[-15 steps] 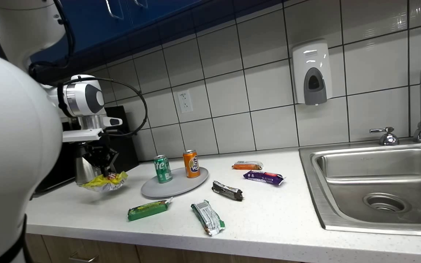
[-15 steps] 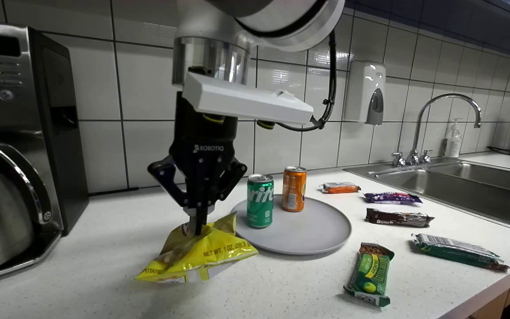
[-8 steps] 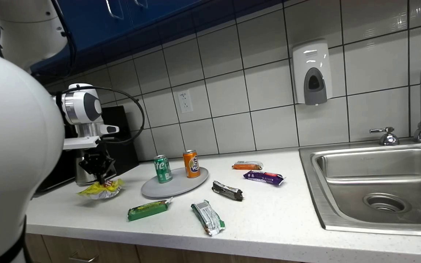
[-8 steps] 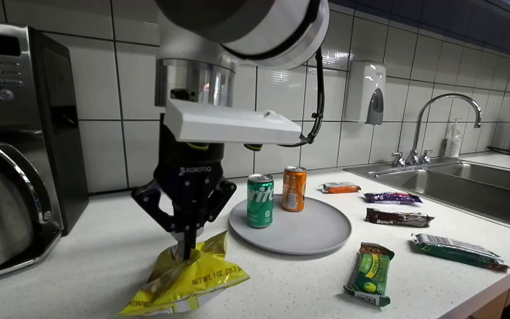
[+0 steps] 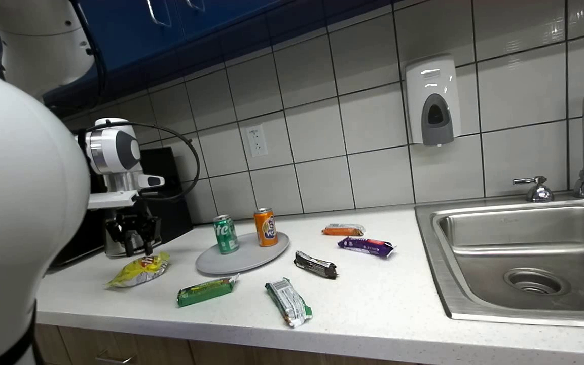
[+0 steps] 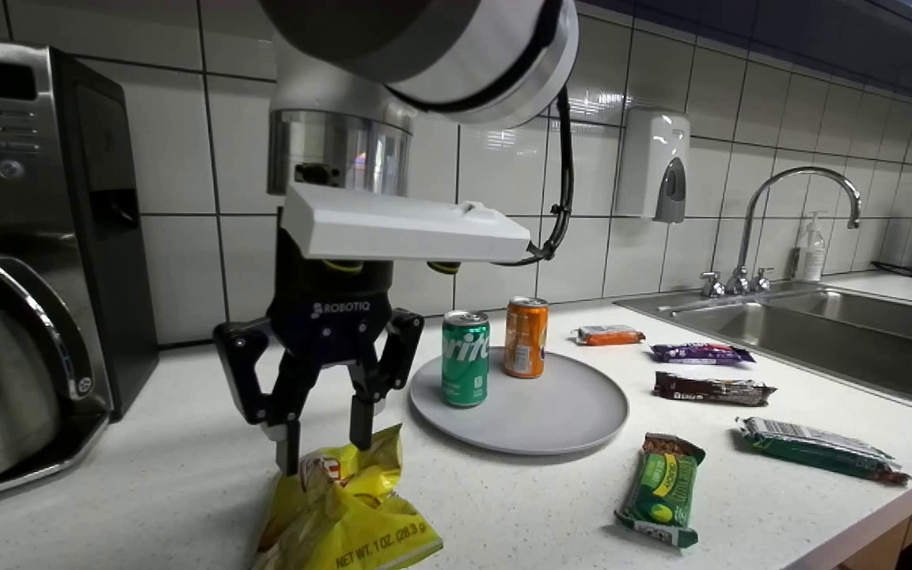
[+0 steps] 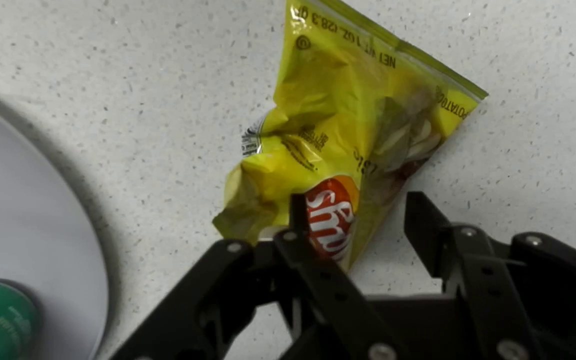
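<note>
Pincer (image 6: 324,461) has spread apart, releasing the yellow chip bag (image 7: 338,115) just beneath it.

On the worktop (image 6: 519,514), a gray plate (image 6: 559,419) carries a green Sprite can (image 6: 465,360) and an orange Fanta can (image 5: 265,228), both upright. An orange bar (image 6: 609,336), a purple bar (image 5: 366,247) and a dark brown bar (image 6: 713,389) lie between plate and sink (image 5: 525,316); a green bar (image 6: 662,491) and a silver-and-green bar (image 5: 289,302) lie nearer the front edge. A soap dispenser (image 5: 433,101) hangs on the tiled wall (image 5: 317,134).
</note>
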Controlling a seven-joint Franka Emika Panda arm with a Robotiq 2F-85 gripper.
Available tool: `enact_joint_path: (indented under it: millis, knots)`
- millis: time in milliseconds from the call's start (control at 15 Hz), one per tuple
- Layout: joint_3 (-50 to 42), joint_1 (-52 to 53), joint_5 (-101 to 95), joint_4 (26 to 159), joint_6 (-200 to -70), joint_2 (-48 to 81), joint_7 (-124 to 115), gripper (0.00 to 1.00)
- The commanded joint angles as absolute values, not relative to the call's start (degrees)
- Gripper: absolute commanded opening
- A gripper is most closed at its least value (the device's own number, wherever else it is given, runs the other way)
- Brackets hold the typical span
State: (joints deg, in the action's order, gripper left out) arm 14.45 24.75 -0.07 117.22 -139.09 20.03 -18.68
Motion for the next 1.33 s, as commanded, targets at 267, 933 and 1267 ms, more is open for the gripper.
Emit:
enact_joint_path:
  millis: [267,933,1267]
  knots:
    - [13.0,23.4,-0.6,115.3,-134.3,17.8,-19.1,1.00]
    - [10.3,19.7,-1.1,114.9,-130.4,14.0,-18.9,1.00]
    - [9.1,17.7,-1.4,115.5,-129.0,12.5,-18.9,1.00]
